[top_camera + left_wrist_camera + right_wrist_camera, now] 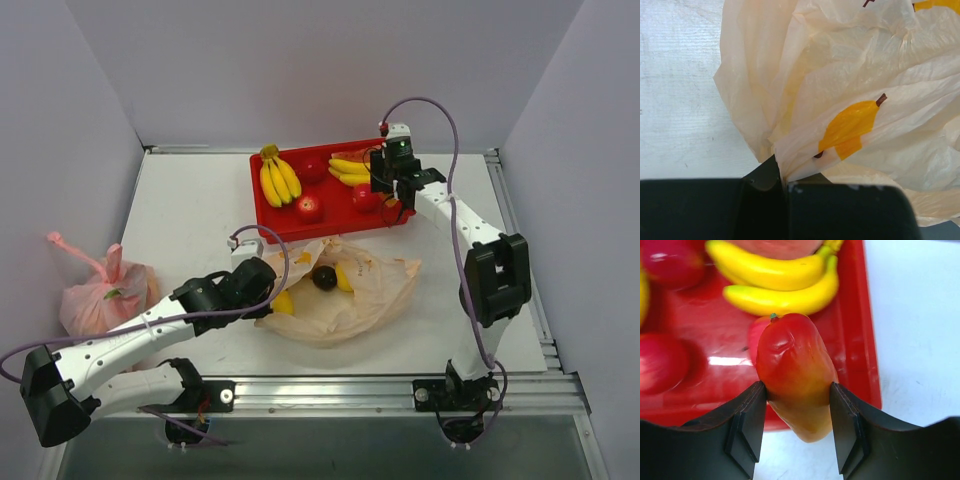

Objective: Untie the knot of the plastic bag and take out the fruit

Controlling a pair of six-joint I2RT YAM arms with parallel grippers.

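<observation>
Left gripper was pinched shut on the plastic bag; right gripper, half-open, clamped a red-orange fruit at the red tray's four o'clock.

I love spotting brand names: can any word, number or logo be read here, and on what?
None: no word, number or logo can be read in any view.
The plastic bag bears only printed yellow fruit pictures, no lettering.
The red tray shows no label.
</observation>
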